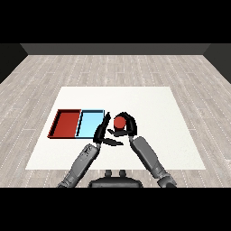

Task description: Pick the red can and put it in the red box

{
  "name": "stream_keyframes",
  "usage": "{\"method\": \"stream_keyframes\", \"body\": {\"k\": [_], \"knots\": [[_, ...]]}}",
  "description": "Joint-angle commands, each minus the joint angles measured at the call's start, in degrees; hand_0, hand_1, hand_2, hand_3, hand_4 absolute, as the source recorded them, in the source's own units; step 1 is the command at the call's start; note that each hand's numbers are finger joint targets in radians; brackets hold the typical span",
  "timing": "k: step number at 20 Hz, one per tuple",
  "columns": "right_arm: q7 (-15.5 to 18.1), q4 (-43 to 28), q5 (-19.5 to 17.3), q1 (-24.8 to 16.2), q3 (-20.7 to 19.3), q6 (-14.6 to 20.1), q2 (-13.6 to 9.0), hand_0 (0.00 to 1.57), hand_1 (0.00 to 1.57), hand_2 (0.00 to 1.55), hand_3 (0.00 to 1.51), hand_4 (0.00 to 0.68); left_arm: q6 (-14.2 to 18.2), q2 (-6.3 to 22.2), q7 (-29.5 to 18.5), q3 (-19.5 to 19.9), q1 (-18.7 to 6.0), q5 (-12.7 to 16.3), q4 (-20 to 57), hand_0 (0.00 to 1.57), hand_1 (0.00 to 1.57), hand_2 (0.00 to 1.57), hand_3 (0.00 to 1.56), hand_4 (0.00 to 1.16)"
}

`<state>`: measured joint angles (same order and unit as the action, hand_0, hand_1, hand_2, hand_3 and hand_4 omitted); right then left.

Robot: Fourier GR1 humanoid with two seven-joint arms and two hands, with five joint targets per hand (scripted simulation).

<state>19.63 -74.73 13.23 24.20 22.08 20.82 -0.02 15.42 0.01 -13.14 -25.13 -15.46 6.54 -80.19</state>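
The red can [119, 122] stands just right of the light blue tray, near the table's middle. My right hand [127, 125] is curled round it, fingers arching over its top and right side and thumb beneath. To the can's left my left hand [102, 131] is held up with straight fingers, beside the blue tray's right edge, touching nothing that I can see. The red tray [57, 125] lies at the left, next to the light blue tray [84, 126]; both hold nothing.
The white table [153, 108] stretches wide to the right and beyond the trays. Grey wooden floor surrounds it. Both grey forearms come in from the lower edge and meet near the can.
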Motion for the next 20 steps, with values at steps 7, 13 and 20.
{"method": "stream_keyframes", "body": {"k": [7, 13, 20], "knots": [[0.65, 1.26, 1.84, 2.63, 2.5, -0.11, 0.01, 1.43, 1.43, 1.44, 1.4, 0.603, 4.83, -0.01, 5.75, -3.43, -6.73, 1.26, 2.63, 0.0, 0.0, 0.0, 0.0, 0.0], [-3.23, -7.06, 0.82, 0.45, 7.85, 4.22, 0.01, 1.44, 1.44, 1.43, 1.38, 0.594, 2.15, 0.0, 4.36, -2.34, -6.06, -1.41, 3.45, 0.0, 0.0, 0.0, 0.0, 0.0], [-2.68, -6.07, 2.73, 1.51, 7.08, 3.45, -0.74, 1.46, 1.46, 1.45, 1.4, 0.523, 11.01, 0.03, 0.47, -8.78, -8.02, 4.09, 6.82, 0.0, 0.0, 0.0, 0.0, 0.0]]}}
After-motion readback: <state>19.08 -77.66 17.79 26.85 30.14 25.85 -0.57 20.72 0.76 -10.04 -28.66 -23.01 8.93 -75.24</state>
